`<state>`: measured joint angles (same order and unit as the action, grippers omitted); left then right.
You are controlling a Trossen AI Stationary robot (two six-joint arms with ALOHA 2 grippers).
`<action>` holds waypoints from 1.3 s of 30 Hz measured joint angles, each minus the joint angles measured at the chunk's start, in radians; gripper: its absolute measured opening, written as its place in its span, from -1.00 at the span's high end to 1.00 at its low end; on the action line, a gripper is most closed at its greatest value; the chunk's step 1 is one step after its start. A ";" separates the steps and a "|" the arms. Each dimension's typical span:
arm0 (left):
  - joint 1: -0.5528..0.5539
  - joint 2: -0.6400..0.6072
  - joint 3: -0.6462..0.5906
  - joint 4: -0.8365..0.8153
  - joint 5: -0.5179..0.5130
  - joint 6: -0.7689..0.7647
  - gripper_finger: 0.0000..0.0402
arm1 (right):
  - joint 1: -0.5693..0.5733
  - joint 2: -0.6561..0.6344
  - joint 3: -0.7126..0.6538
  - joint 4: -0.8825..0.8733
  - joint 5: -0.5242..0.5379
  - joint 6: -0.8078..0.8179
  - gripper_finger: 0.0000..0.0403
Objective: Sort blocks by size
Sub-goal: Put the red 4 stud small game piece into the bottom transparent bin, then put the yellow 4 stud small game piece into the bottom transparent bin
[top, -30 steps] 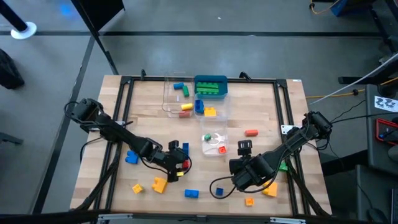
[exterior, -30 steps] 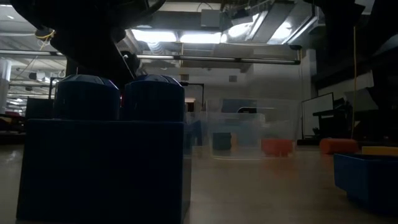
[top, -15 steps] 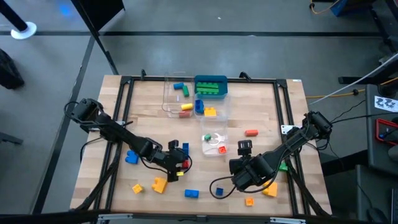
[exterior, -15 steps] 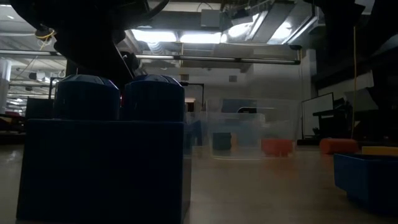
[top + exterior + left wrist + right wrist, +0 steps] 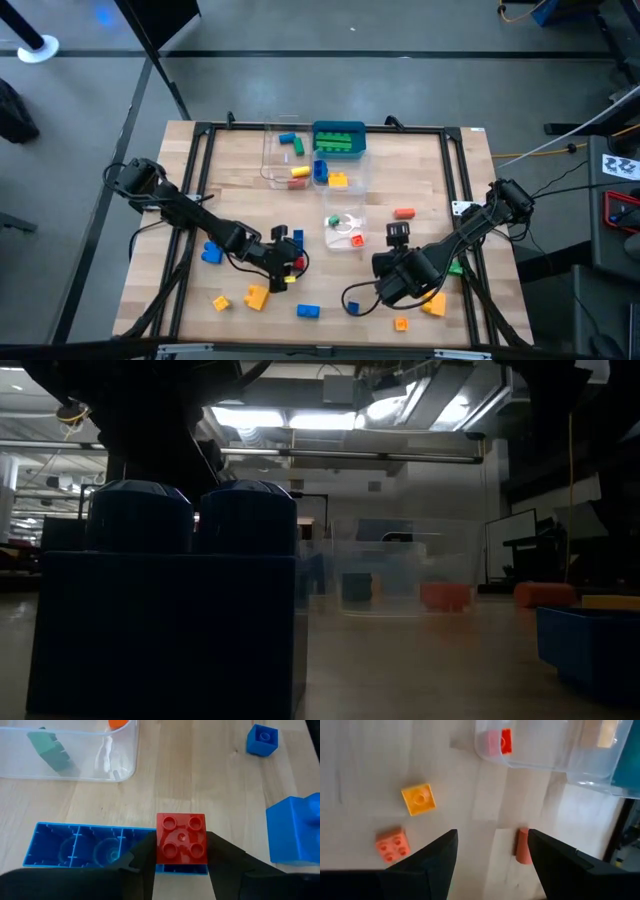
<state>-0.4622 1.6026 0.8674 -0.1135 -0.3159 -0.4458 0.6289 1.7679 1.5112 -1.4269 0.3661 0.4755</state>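
Two arms work low over the near half of the table (image 5: 230,165). The left gripper (image 5: 181,865) sits at about 7 o'clock from the table's middle, its fingers (image 5: 142,862) pressed on either side of a red brick (image 5: 181,841), so it grips that brick. The brick is studs up over the end of a long blue bar (image 5: 90,845) turned hollow side up. A big blue block (image 5: 295,835) is near it, and a small blue cube (image 5: 262,740) lies farther off. A clear tub (image 5: 70,750) with a green piece (image 5: 50,751) inside stands beyond the bar.

The right gripper (image 5: 490,850) hovers at about 5 o'clock, fingers (image 5: 432,855) spread apart with nothing between them. Ahead of it on the bare wood lie a yellow cube (image 5: 418,798), an orange brick (image 5: 392,845) and an orange-red piece (image 5: 522,845), all apart from the fingers. The same clear tub (image 5: 545,745) also holds a red piece (image 5: 505,741).

From above, more tubs (image 5: 290,150) and a teal tray (image 5: 339,140) sit toward 12 o'clock. Loose blocks are scattered along the near edge: yellow (image 5: 256,296), blue (image 5: 307,311) and a second blue (image 5: 211,252).

The low view is filled by a dark blue brick (image 5: 165,600) close to the lens.
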 joint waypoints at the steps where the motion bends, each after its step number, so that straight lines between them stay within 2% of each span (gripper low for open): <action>1: 0.000 -0.003 0.001 -0.003 0.000 0.000 0.39 | 0.000 0.000 0.000 -0.011 0.009 0.000 -0.20; 9: 0.003 -0.054 0.050 0.013 -0.018 0.027 0.34 | 0.053 -0.024 0.000 -0.082 0.068 0.047 -0.20; 15: 0.048 -0.045 0.054 0.219 -0.070 0.125 0.32 | 0.127 -0.058 0.000 -0.095 0.109 0.208 -0.20; 20: 0.131 -0.008 0.054 0.404 -0.108 0.252 0.30 | 0.199 -0.060 -0.001 -0.081 0.157 0.362 -0.20; 25: 0.215 0.043 0.054 0.524 -0.109 0.284 0.30 | 0.262 -0.056 -0.042 0.047 0.158 0.389 -0.20; 29: 0.260 0.065 0.054 0.518 -0.109 0.278 0.28 | 0.286 -0.056 -0.093 0.188 0.147 0.384 -0.20; 33: 0.297 0.076 0.052 0.515 -0.108 0.216 0.16 | 0.287 -0.056 -0.145 0.314 0.113 0.398 -0.20; 39: 0.331 0.076 0.053 0.517 -0.108 0.197 -0.03 | 0.278 -0.056 -0.221 0.450 0.090 0.585 -0.20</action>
<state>-0.1311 1.6787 0.9201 0.4034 -0.4240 -0.2488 0.9073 1.7123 1.2904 -0.9768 0.4564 1.0602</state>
